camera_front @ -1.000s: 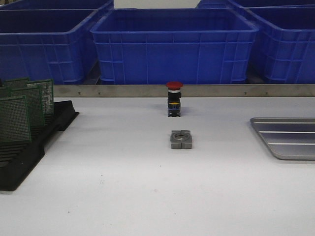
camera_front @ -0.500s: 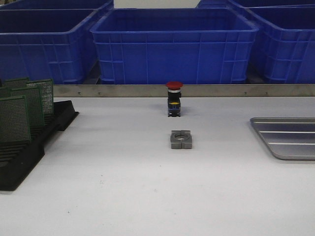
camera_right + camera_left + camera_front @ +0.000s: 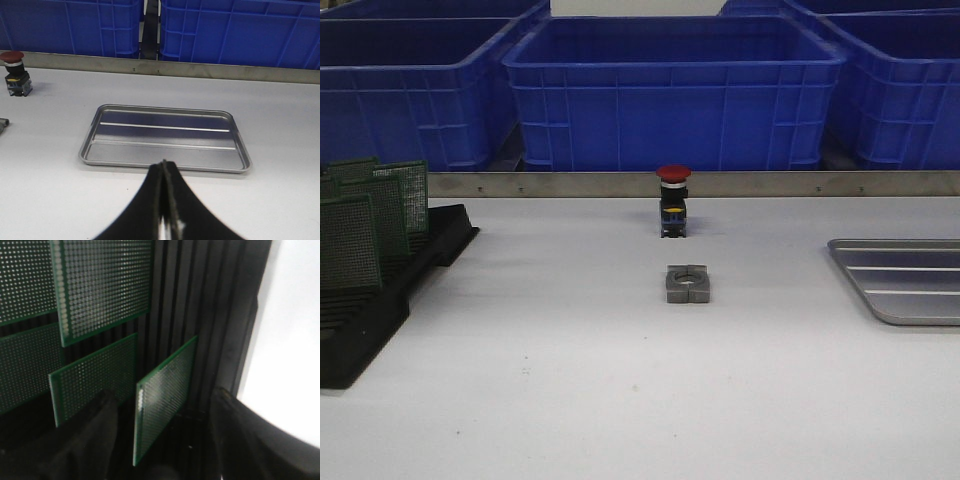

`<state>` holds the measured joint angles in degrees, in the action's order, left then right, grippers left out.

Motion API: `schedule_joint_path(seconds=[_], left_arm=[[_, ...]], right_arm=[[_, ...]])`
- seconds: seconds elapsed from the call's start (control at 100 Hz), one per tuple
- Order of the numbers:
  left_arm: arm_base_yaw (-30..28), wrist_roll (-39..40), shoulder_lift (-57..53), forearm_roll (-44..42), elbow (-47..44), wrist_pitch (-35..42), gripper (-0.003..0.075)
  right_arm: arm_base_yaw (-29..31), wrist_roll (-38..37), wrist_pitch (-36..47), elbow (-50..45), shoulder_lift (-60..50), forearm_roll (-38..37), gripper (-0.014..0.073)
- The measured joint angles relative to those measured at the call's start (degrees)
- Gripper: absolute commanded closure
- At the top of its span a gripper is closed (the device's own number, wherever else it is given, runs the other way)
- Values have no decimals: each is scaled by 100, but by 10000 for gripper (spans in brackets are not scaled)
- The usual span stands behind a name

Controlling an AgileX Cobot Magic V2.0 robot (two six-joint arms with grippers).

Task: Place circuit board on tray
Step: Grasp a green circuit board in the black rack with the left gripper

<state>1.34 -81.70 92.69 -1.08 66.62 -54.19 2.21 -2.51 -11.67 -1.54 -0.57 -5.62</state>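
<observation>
Several green perforated circuit boards (image 3: pixel 350 240) stand upright in a black slotted rack (image 3: pixel 380 300) at the table's left. In the left wrist view my left gripper (image 3: pixel 164 395) is open over the rack (image 3: pixel 210 315), its two black fingers (image 3: pixel 100 435) on either side of the nearest board (image 3: pixel 165 390), not touching it. The silver-grey ridged tray (image 3: pixel 910 280) lies at the table's right edge and holds nothing. In the right wrist view my right gripper (image 3: pixel 164 166) is shut and empty, just short of the tray's (image 3: pixel 165 137) near rim. Neither gripper shows in the front view.
A red-capped push button (image 3: pixel 673 200) stands at the table's middle back, also in the right wrist view (image 3: pixel 14 72). A grey metal block (image 3: pixel 687 284) lies in front of it. Blue plastic bins (image 3: pixel 670 90) line the back behind a metal strip (image 3: pixel 720 184).
</observation>
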Motion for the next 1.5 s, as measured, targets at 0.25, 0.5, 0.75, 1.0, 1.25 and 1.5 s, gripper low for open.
schedule_joint_path(seconds=[0.25, 0.5, 0.75, 1.0, 1.25, 1.5], left_arm=[[0, -10, 459, -11, 24, 153, 363], [0, -10, 587, -11, 55, -92, 691], [0, -32, 595, -94, 179, -418, 740], [0, -29, 595, 39, 900, -1145, 740], [275, -29, 359, 862, 1347, -1531, 740], [558, 118, 186, 3185, 1380, -1582, 740]], right_arm=[[0, 0, 0, 0, 0, 0, 706], [0, 0, 0, 0, 0, 0, 706], [0, 0, 0, 0, 0, 0, 706], [0, 0, 0, 0, 0, 0, 706], [0, 0, 0, 0, 0, 0, 706], [0, 0, 0, 0, 0, 0, 706]])
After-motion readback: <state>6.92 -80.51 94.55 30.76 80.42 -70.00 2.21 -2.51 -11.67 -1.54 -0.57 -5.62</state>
